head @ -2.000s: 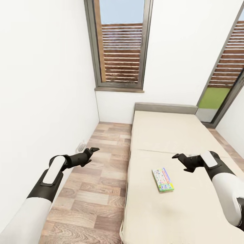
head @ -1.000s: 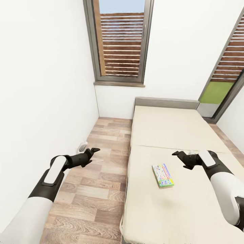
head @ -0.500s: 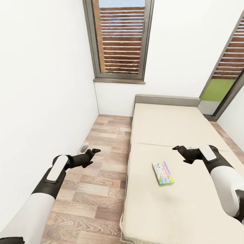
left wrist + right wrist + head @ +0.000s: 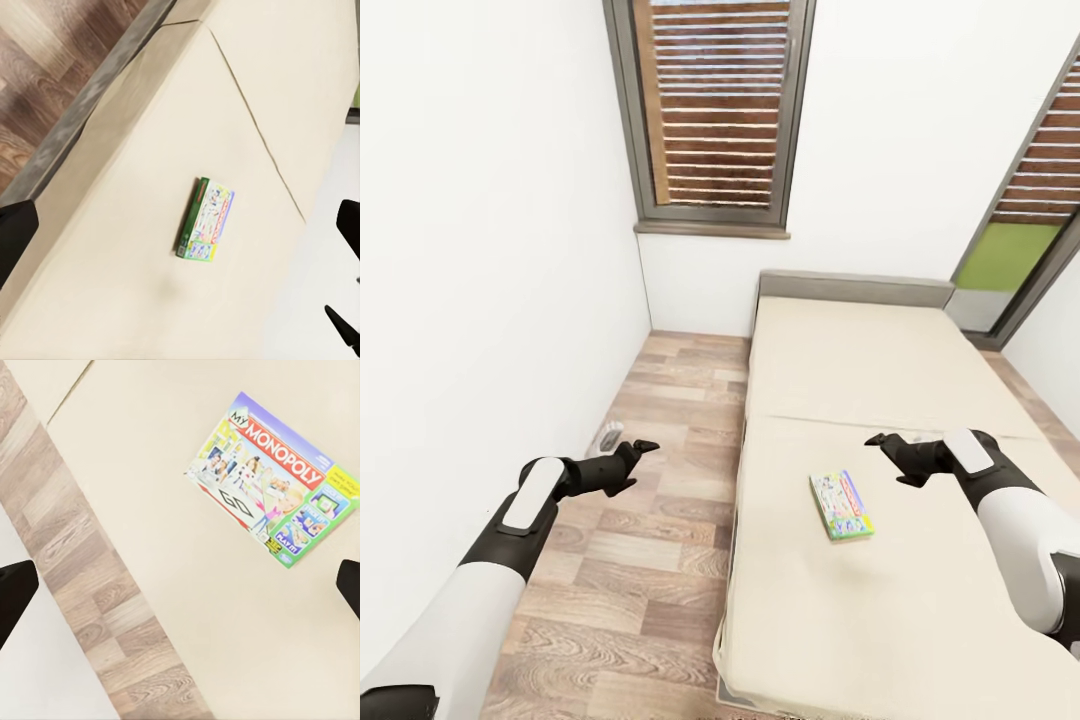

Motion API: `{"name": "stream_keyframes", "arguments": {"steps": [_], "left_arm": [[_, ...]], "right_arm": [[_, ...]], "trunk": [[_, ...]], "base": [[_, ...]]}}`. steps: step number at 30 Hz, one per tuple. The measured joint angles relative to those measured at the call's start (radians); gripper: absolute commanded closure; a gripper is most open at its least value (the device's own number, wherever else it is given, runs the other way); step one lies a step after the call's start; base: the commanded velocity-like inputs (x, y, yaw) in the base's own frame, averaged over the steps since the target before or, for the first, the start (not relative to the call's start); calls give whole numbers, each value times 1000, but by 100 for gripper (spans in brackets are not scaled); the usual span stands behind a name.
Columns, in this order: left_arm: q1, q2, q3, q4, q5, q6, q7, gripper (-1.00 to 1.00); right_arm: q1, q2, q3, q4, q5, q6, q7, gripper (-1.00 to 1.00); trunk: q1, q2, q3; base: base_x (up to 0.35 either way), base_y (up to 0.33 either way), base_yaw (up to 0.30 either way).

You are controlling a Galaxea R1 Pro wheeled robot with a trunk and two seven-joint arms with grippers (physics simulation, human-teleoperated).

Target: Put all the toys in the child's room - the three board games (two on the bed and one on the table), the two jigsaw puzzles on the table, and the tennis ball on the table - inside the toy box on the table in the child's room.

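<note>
At the far left stands a plain white wall (image 4: 480, 250), and beside it the wood plank floor (image 4: 650, 520) runs back toward a tall window (image 4: 712, 110) with brown slats behind the glass. The left pincer (image 4: 632, 450) hangs over that floor, near a small pale object (image 4: 607, 435) lying against the wall; its dark fingertips (image 4: 16, 236) sit spread apart at the edges of the left wrist view, so it is released and holds nothing. Next comes the bed (image 4: 860, 380), cream mattress on a dark grey base, with a seam across its middle. On the nearer half of the mattress lies the Monopoly box (image 4: 841, 505), flat and face up, its long side running roughly along the bed, well apart from both pincers. The right wrist view shows the lid clearly, with the red name banner and a green corner (image 4: 271, 489). Just beyond and to the right of the box, the right pincer (image 4: 888, 447) hovers above the mattress, likewise released and empty. At the far right a glazed door (image 4: 1015, 250) shows a green patch outside
</note>
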Motion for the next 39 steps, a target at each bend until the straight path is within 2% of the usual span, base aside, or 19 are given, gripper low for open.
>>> {"name": "stream_keyframes", "arguments": {"steps": [16, 39], "left_arm": [[0, -2, -1, 4, 2, -1, -6, -100], [-10, -31, -2, 6, -8, -1, 8, -100]], "right_arm": [[-9, 2, -2, 8, -2, 0, 0, -100], [-100, 2, -12, 18, -13, -1, -1, -100]], "trunk": [[0, 0, -26], [0, 0, -64]], "base": [[0, 0, 0], [0, 0, 0]]}}
